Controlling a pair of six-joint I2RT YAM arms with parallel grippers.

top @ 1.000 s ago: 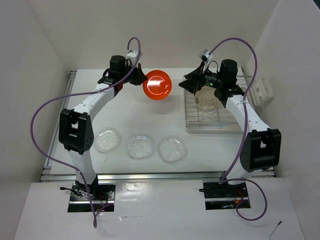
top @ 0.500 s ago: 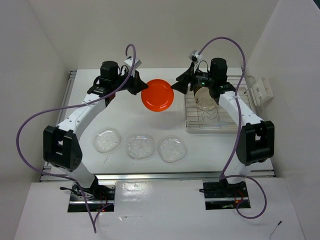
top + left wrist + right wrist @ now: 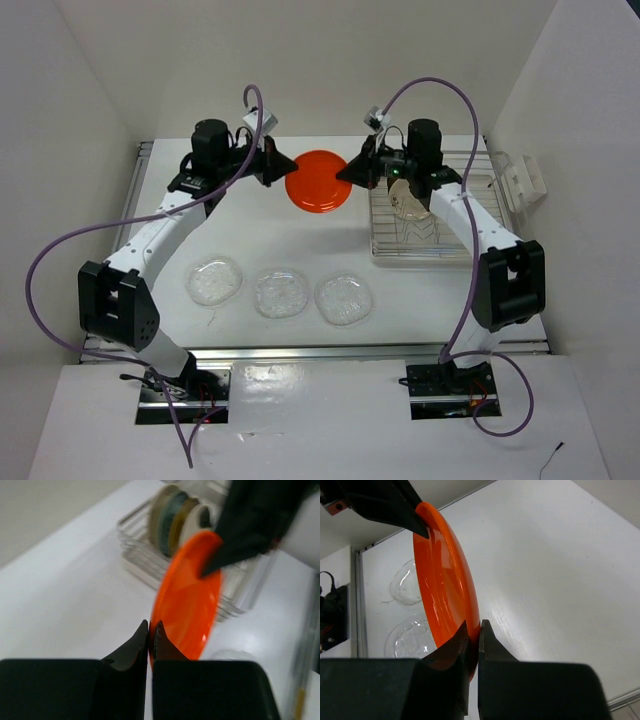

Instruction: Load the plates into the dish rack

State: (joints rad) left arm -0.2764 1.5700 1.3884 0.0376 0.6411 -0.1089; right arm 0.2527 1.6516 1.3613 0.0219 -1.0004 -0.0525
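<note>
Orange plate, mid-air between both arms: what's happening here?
Both arms grip the orange plate at once: the left pincer on one rim, the right pincer on the opposite rim, held above the table beside the dish rack. It looks like a handover. Several plates stand in the rack; three clear glass plates lie flat on the table.

we note a white table [image 3: 300, 240] enclosed by a plain white back wall [image 3: 330, 60], left wall [image 3: 60, 150] and right wall [image 3: 585, 120]. a metal rail [image 3: 320, 352] runs along its near edge. a white fixture [image 3: 521, 180] sits by the right wall. we find the lighting even and soft.
</note>
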